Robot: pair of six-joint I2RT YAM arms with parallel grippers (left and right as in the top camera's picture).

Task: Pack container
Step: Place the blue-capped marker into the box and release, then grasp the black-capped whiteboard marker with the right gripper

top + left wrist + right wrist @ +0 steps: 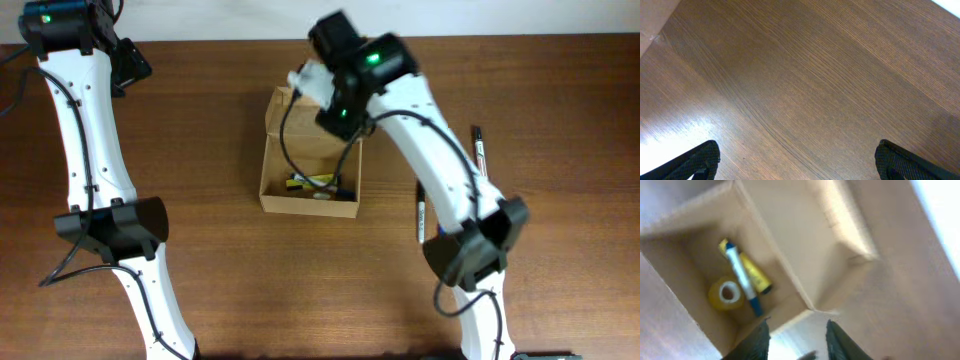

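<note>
The container [268, 178] is a brown cardboard box standing open mid-table, its flap lid [283, 108] raised at the far side. Inside lie a yellow tape roll [726, 293], a white pen with a blue cap [743, 278] and a yellow marker [756, 275]. My right gripper [797, 341] hovers over the box's edge, jaws apart with nothing between them. My left gripper [797, 162] is open wide over bare wood at the far left of the table, away from the box.
Two dark pens lie on the table right of the box, one [479, 150] farther back and one [421, 212] nearer, beside the right arm [440, 160]. The left arm [90, 150] runs along the left side.
</note>
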